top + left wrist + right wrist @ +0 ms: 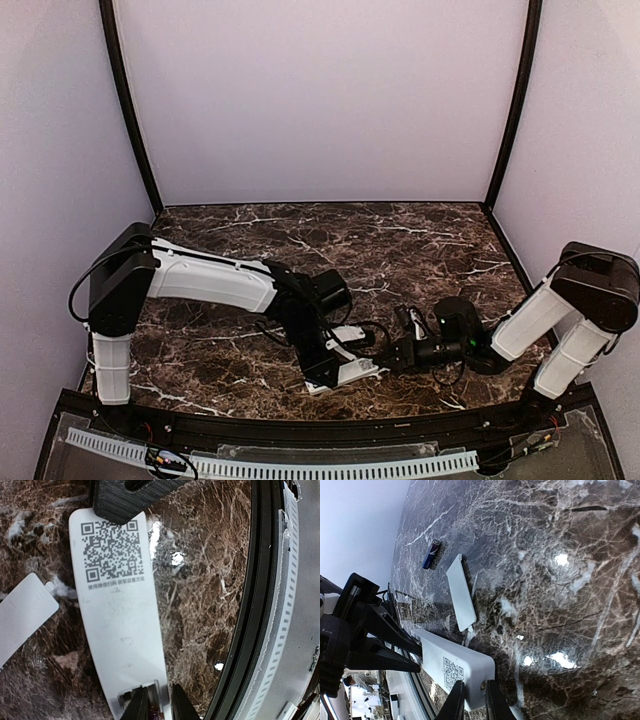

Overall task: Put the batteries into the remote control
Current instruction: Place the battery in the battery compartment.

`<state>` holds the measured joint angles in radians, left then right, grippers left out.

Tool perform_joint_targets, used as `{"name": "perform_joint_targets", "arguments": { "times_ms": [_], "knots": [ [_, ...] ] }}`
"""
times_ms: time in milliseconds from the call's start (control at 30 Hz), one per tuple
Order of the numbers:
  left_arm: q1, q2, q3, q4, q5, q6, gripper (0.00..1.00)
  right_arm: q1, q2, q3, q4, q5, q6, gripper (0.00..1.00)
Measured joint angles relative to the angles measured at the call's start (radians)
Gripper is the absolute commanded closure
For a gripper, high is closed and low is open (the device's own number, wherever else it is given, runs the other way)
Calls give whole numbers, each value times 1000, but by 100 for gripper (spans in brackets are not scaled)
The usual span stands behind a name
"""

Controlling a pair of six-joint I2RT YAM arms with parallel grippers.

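Remote control (120, 630) lies back-up on the marble table (200, 580), near the front edge, held between both arms. Right gripper (474, 702) is clamped on the QR-code end, one finger on each side. Left gripper (159, 707) sits at the opposite end, over the battery recess, fingers close together. Can't tell if they're gripping anything. A purplish speck (156, 714) shows between them, too small to identify. Remote is white, slim and slightly curved, with a printed QR label. One blue battery (431, 554) lies loose beyond the white cover plate (461, 592), well clear of both grippers.
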<state>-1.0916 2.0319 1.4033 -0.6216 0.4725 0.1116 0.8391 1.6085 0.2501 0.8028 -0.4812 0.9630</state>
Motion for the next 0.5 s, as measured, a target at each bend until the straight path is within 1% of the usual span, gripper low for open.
{"name": "perform_joint_targets", "arguments": {
  "times_ms": [100,167,300,433,500],
  "knots": [
    [-1,0,4,-5,-2,0,80,0,-3,0,-3,0,0,86],
    [-2,0,7,-10,-7,0,75,1,-5,0,-6,1,0,85],
    [-9,0,23,-32,-35,5,68,5,-12,0,-16,4,0,85],
    [-21,-12,46,-68,-98,16,64,11,-18,0,-27,-2,0,84],
    [-21,-25,60,-80,-134,24,64,22,-20,0,-34,-19,-1,83]
  ]
}}
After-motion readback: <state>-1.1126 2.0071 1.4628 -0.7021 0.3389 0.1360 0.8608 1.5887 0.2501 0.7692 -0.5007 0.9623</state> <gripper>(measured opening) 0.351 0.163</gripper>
